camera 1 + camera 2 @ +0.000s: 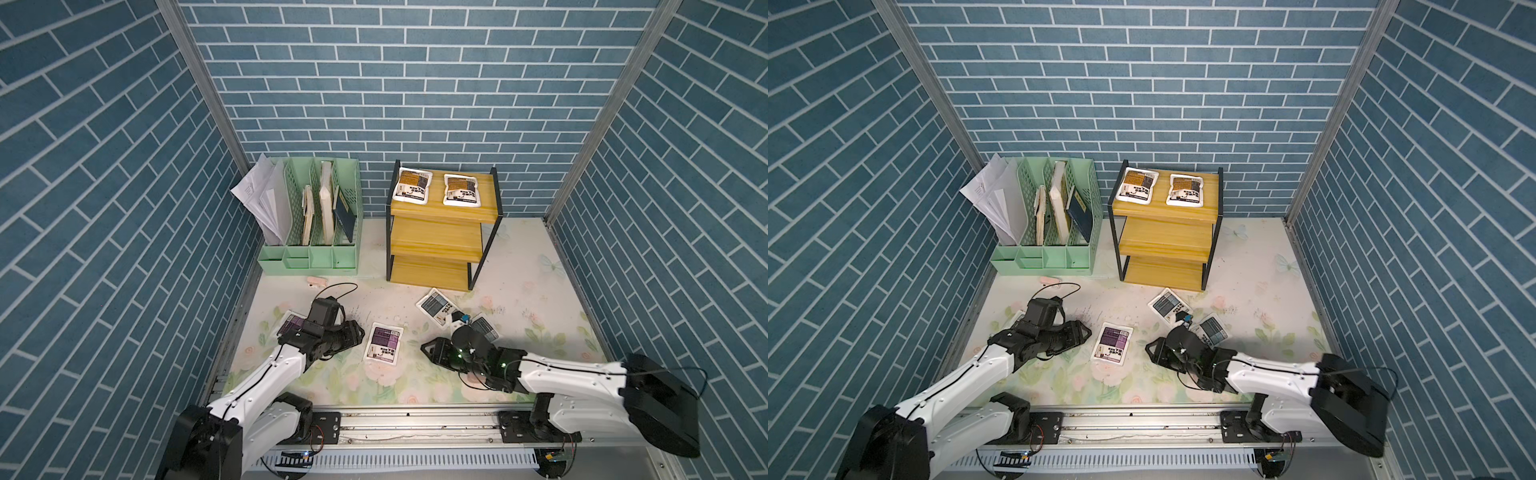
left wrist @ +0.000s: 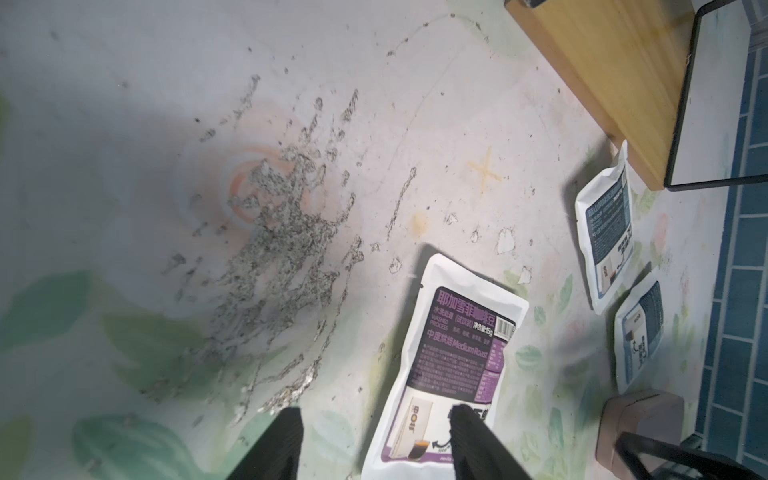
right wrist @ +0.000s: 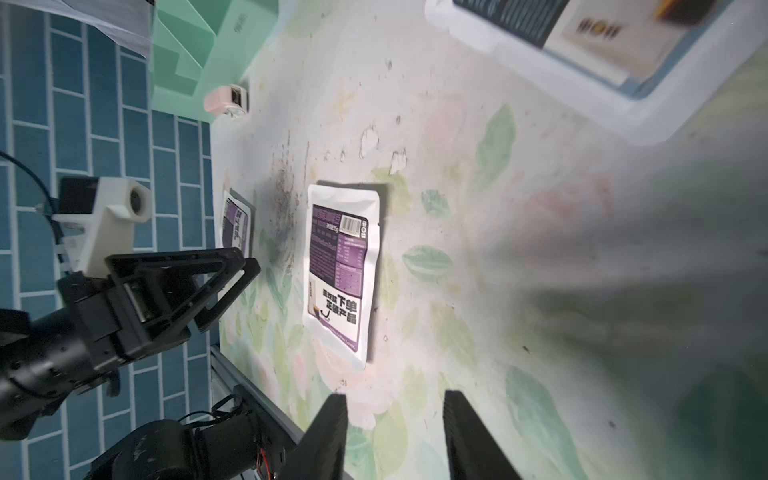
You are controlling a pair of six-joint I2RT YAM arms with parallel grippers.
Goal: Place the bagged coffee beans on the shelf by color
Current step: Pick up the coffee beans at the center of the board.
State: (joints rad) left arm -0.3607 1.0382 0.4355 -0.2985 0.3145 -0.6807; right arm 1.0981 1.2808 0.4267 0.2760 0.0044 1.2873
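Because colors are being grouped on the shelf (image 1: pixel 436 239) | purple bag (image 1: pixel 383 343) is being faced by left hand (image 2: pixel 376 415), right hand (image 3: pixel 395 399), both apart, empty.

Green file organizer (image 1: pixel 307 261) is set at the back left of a flowered tablecloth (image 1: pixel 540 299), filled with papers (image 1: pixel 259 195) and books (image 1: pixel 326 199). Small pink case (image 1: pixel 316 283) is laid just in front. Blue brick walls (image 1: pixel 374 83) are seen around.

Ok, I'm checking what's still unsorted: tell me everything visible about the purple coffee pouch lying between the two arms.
The purple pouch is a flat, sealed white bag, seemingly plastic film, with a purple label panel, white print and a barcode. It lies label-up on the floral mat, slightly askew, in front of the shelf. Only the mat seems to touch it; the left claw and right claw flank it, open.
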